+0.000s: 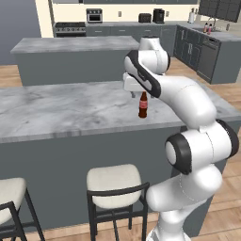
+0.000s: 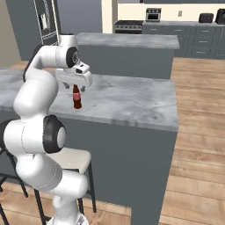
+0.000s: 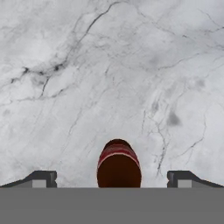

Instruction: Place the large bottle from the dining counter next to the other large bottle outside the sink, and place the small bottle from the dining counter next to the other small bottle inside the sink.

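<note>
Landmark: the dining counter (image 1: pixel 70 110), a long veined marble top on a dark base, with a pale-cushioned stool (image 1: pixel 114 184) in front of it.
Small bottle: the small bottle (image 1: pixel 143 105) stood upright on the dining counter, near its front edge and toward the end nearest the arm; dark brown body, red cap and label.
Gripper: the gripper (image 3: pixel 111 178) hung directly above the small bottle, pointing down at the dining counter, with its fingers spread wide, one on each side of the red cap and clear of it.
Contact: none judged; from the hand view the cap sat about midway between the two finger tips, with marble visible on both sides.
Large bottle: not made out on the part of the dining counter in view.
Sink area: far beyond the dining counter, at the back right of the left base view, small pinkish shapes stood on a worktop; too small to tell what they were.
Step in hand: lining up for the pick of the small bottle, probably just ahead of the descent.
Doing it well: keep the cap centred, come straight down, and close low enough to catch the body and not the narrow neck.
Risk: an off-centre descent could nudge the bottle over, since it is slim and stands close to the counter's edge.
</note>
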